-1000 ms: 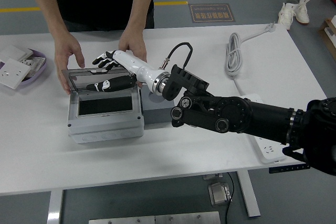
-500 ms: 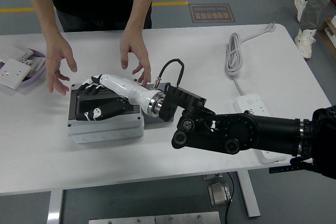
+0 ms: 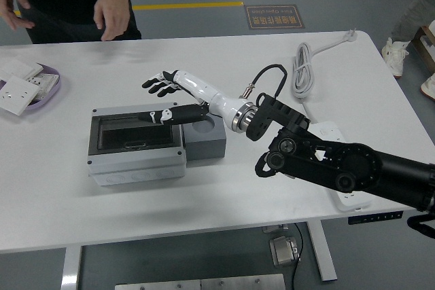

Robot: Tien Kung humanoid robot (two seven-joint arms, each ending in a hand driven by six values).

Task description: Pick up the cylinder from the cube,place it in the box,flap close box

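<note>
Since the earlier frame the flap had come down flat on the box point(image 3: 136, 142), near the table's point(image 3: 224, 188) left edge, beside the cube point(image 3: 202, 142). The right hand point(image 3: 163, 98) hovered open, holding nothing. The cylinder was unseen, presumably shut inside. No further press along the lid's front edge seemed needed.

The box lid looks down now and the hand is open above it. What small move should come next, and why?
Probably draw the right hand back toward the robot, clear of the box. The flap appears to lie flat, the fingers are spread and hold nothing, and the cube has an empty recess.
</note>
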